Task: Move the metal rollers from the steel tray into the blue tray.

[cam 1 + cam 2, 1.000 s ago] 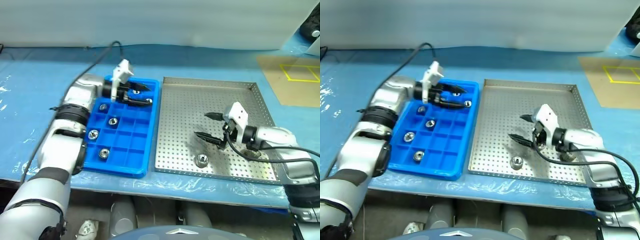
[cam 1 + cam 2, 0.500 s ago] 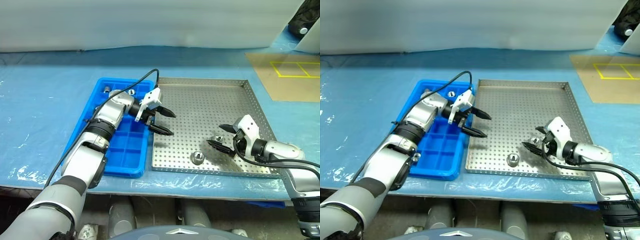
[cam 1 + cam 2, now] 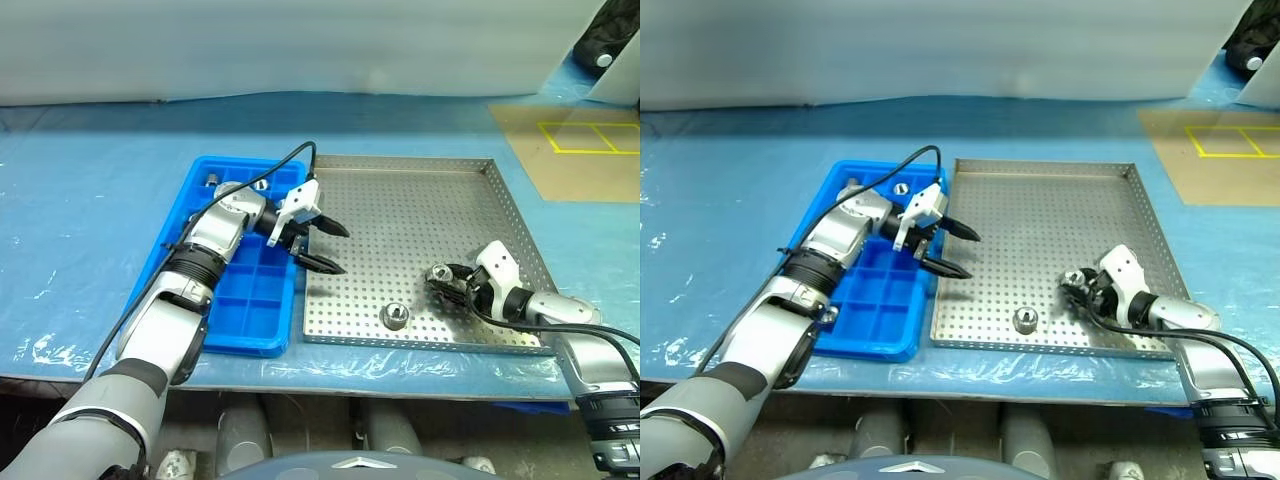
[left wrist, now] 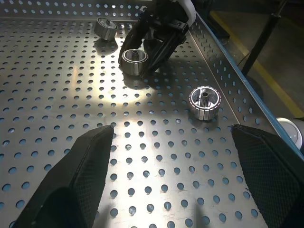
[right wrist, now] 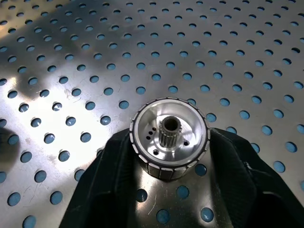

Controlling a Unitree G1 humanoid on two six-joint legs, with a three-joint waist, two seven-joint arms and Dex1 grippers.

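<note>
Nearest, the right end effector (image 3: 447,281) lies low over the near right part of the steel tray (image 3: 400,195), its two black fingers (image 5: 118,161) clamped together on one of the metal rollers (image 5: 169,137). In the right wrist view that roller sits between the pads, its toothed centre hub facing the camera, the perforated floor spreading beyond it. A second roller (image 3: 394,317) stands on the tray floor to the left of this end effector, close to the near rim and apart from the fingers. In the left wrist view a third roller (image 4: 205,101) lies beside the gripped one, near the tray's side rim.

Farther back, the left end effector (image 3: 325,247) hangs over the left edge of the steel tray, just past the border it shares with the blue tray (image 3: 254,337). Its fingers (image 3: 322,264) stand wide apart with nothing between them, pointing across the tray toward the right end effector. The loose roller by the near rim lies ahead of its tips and nearer the camera, well apart from them.

Behind the left end effector's wrist, in the far compartments of the blue tray, there are what look like two rollers (image 3: 901,187), though they are too small to be sure. Both trays sit side by side on the blue-covered bench (image 3: 80,220).
</note>
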